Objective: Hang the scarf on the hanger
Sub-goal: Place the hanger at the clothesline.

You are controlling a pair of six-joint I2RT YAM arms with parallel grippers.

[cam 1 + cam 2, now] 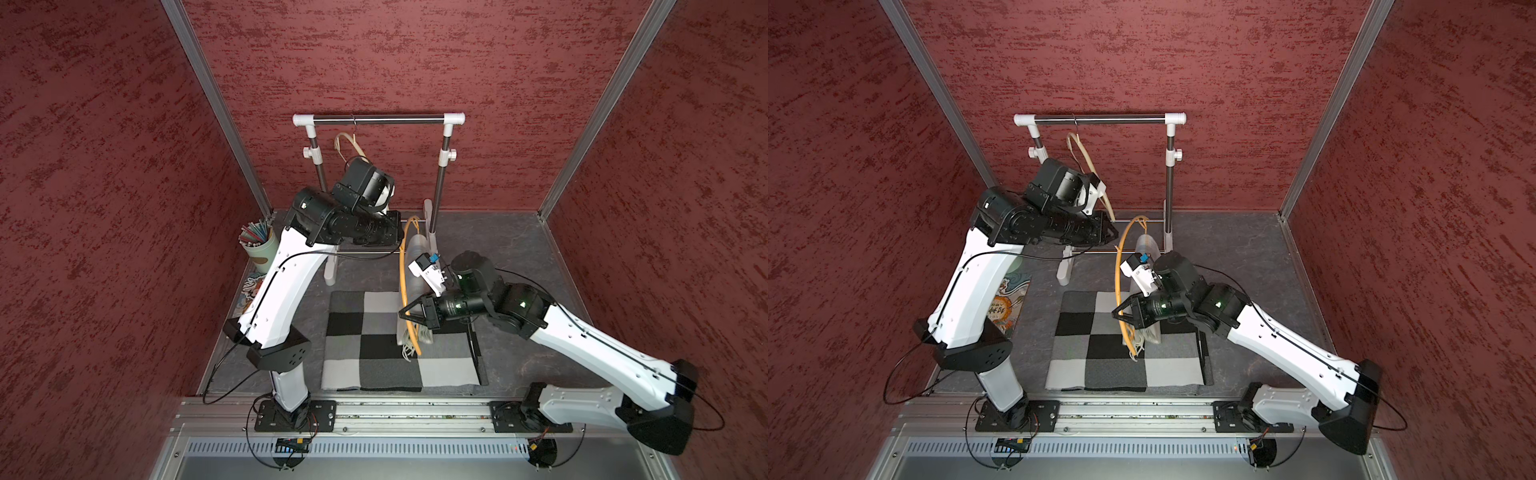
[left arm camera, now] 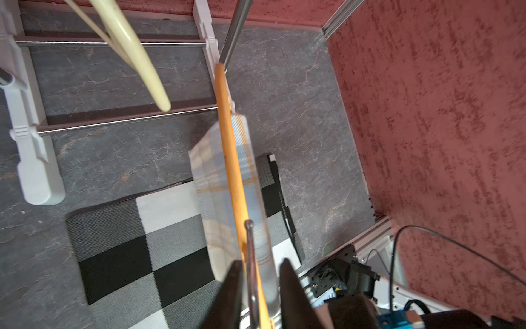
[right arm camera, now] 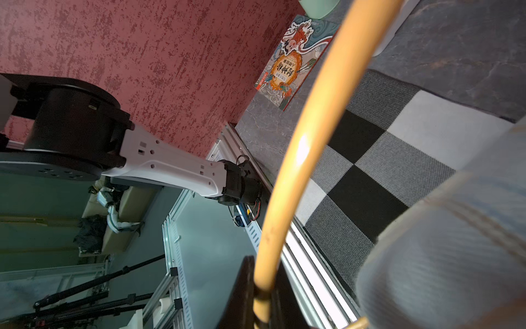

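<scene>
1. A checked mat (image 1: 374, 361) in black, grey and white is seen lying flat on the dark tabletop, nearest the arm bases.
2. Above the mat, the right gripper (image 1: 409, 313) is seen clamped on one end of the orange hanger (image 1: 402, 270). In the right wrist view the curved wood (image 3: 299, 148) is pinched between the dark fingers.
3. The scarf (image 1: 415, 249), pale with a faint plaid, is carried on this orange hanger and falls on both sides of it in the left wrist view (image 2: 216, 176). Its fringe (image 1: 409, 351) is seen low over the mat; whether it touches cannot be told.
4. Farther back, the left gripper (image 2: 261, 260) is placed at the hanger's metal hook (image 2: 250, 250). Its jaws are parted, and the hook is seen in the gap between them.
5. Behind both grippers a clothes rack (image 1: 378, 120) is set near the back wall, and a second, pale hanger (image 1: 345, 145) is hung from its top rail.
6. To the robot's left, a cup of sticks (image 1: 259, 245) and an illustrated book (image 1: 1007, 307) are placed by the side wall.
</scene>
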